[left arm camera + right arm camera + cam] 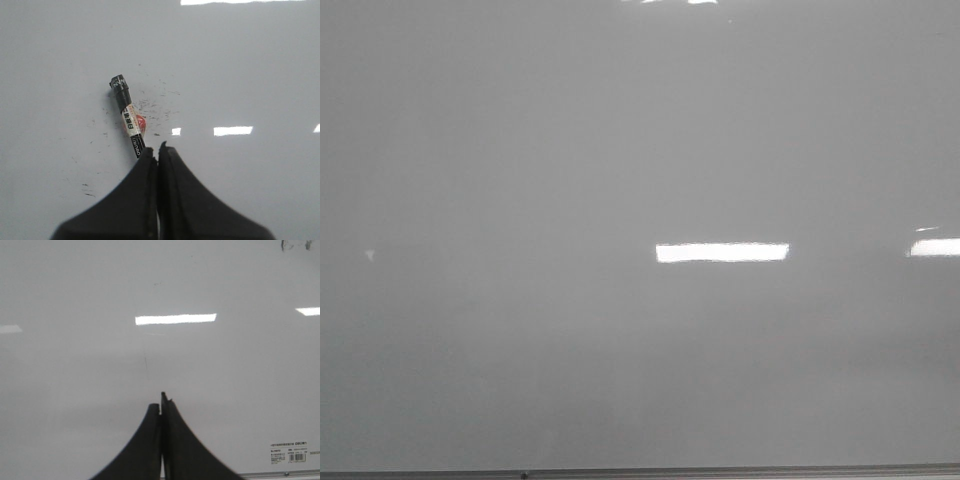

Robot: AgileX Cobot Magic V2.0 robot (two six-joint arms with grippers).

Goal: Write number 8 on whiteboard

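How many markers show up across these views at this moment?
1. A single black marker lies on the whiteboard just ahead of the shut left gripper, seen only in the left wrist view. The front and right wrist views show none; others may lie outside view.

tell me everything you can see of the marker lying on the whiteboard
The marker is a slim black pen with a black cap at its far end and a white printed label with a red patch round the barrel. It lies flat on the whiteboard, slanted, among faint dark smudges. Its near end runs beside the tip of the left gripper, whose jaws are shut; whether they touch it cannot be told.
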